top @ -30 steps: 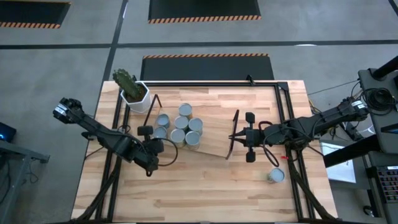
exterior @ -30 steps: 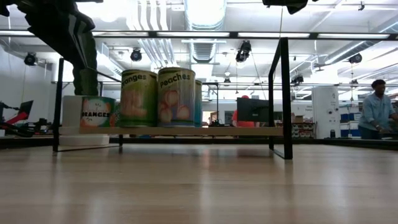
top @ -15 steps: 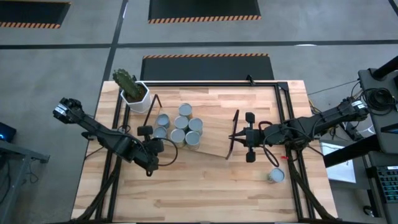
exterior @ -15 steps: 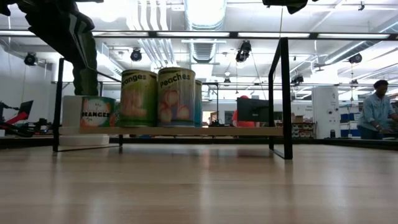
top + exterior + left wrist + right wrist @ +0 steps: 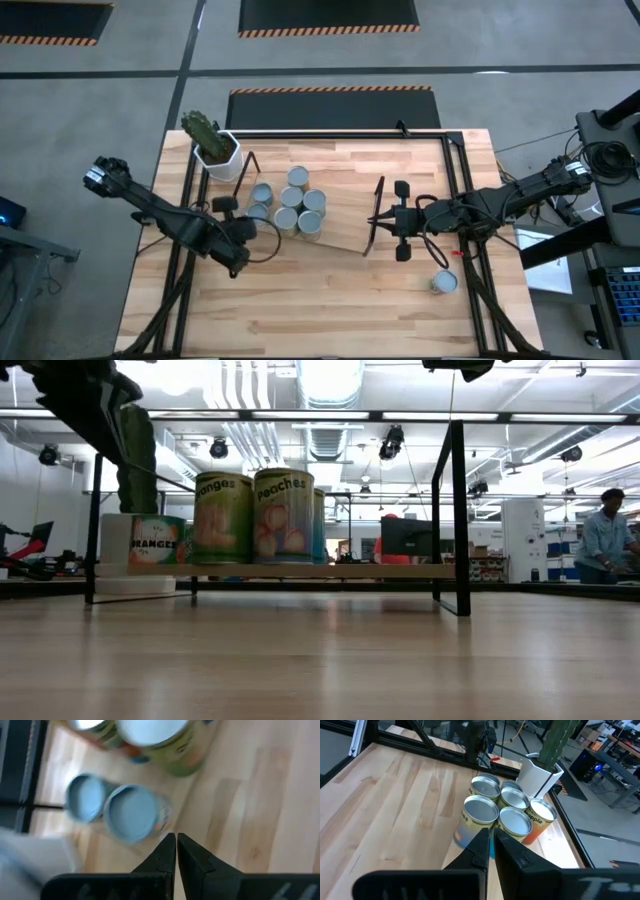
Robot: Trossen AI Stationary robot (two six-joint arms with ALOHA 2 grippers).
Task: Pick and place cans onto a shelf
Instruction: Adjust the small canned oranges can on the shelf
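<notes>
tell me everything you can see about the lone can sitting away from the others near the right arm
The lone can is a small, short metal cylinder with a shiny silver-grey round top. It stands upright on the wooden tabletop, near the table's right front edge, apart from the cluster of cans on the shelf. It sits just in front of the right arm, and nothing touches it. Its label cannot be read from above.

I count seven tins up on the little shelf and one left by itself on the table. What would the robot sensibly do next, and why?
Probably swing the right gripper toward the lone can and open its fingers. That can stands off the shelf, on the table near the right arm. Both grippers are shut and empty, and the left gripper sits beside the seven shelved cans, farther from it.
</notes>
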